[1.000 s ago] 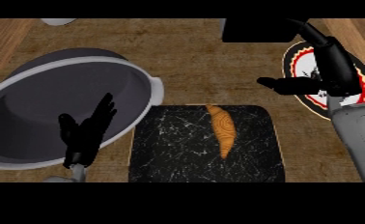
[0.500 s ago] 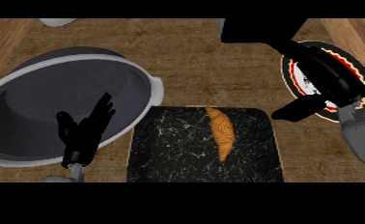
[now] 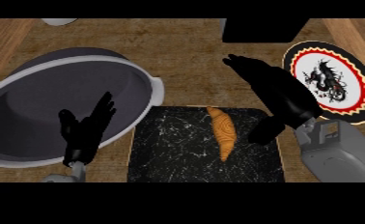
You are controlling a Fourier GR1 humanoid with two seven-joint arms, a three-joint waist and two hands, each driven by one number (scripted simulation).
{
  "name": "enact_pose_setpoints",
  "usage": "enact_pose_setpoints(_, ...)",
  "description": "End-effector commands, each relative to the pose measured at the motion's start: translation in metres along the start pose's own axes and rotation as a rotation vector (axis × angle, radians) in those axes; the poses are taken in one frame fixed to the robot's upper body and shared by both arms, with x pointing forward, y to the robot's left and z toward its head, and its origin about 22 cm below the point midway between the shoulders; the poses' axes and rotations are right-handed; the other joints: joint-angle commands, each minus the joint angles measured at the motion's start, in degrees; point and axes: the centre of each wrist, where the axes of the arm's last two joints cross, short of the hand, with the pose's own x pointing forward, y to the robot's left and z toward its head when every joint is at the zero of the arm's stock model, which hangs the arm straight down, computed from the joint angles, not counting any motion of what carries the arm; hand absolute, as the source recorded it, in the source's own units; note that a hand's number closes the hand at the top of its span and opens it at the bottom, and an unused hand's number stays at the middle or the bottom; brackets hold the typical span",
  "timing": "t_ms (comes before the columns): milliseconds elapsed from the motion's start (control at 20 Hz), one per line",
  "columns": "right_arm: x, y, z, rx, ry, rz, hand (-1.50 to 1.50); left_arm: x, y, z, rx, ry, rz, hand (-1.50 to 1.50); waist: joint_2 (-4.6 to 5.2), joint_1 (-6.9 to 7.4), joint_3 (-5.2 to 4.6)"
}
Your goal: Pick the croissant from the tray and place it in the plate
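Since the earlier frames, the right hand (image 3: pixel 274 95) has swung away from the plate (image 3: pixel 314 60) and now sits over the table (image 3: pixel 185 49), just beside the tray's right edge, its fingers (image 3: pixel 239 63) stretched diagonally toward the table's far left, its thumb hanging down at the tray's right rim, holding nothing. Nothing else has shifted. By the look of it, the task is barely begun: the croissant (image 3: pixel 221 132) has not been grasped or lifted, so the pick, the carry and the placing all remain. It lies near the middle of the black marbled tray (image 3: pixel 171 150), which sits at the table's near edge. It is a slim, golden-orange crescent with ridged bands, lying lengthwise and tapering to a point at each end. The plate, white with a red and black rim and a dark dragon figure, waits at the table's right edge. At the near left, the left hand (image 3: pixel 84 130) rests open, fingers up, over a large grey pot (image 3: pixel 153 80).
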Motion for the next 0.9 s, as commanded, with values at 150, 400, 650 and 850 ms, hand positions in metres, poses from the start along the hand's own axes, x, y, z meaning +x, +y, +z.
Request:
enact_pose_setpoints(150, 0.033, 0.039, -0.012, 0.035, 0.08, 0.073, -1.5, -0.013, -0.009, 0.002, -0.015, 0.045, 0.0, 0.0, 0.28, 0.08, -0.19)
enact_pose_setpoints(400, 0.032, 0.065, -0.019, 0.119, 0.117, 0.053, -1.5, -0.03, 0.003, 0.016, 0.011, 0.037, 0.011, 0.0, 0.27, 0.22, -0.18)
enact_pose_setpoints(650, 0.036, 0.078, -0.007, 0.138, 0.112, 0.05, -1.5, -0.003, -0.009, 0.006, 0.001, 0.041, 0.009, 0.0, 0.23, -0.05, -0.17)
enact_pose_setpoints(850, 0.026, 0.081, -0.034, 0.114, 0.109, 0.064, -1.5, -0.002, -0.015, -0.003, -0.019, 0.027, 0.005, 0.0, 0.3, 0.11, -0.17)
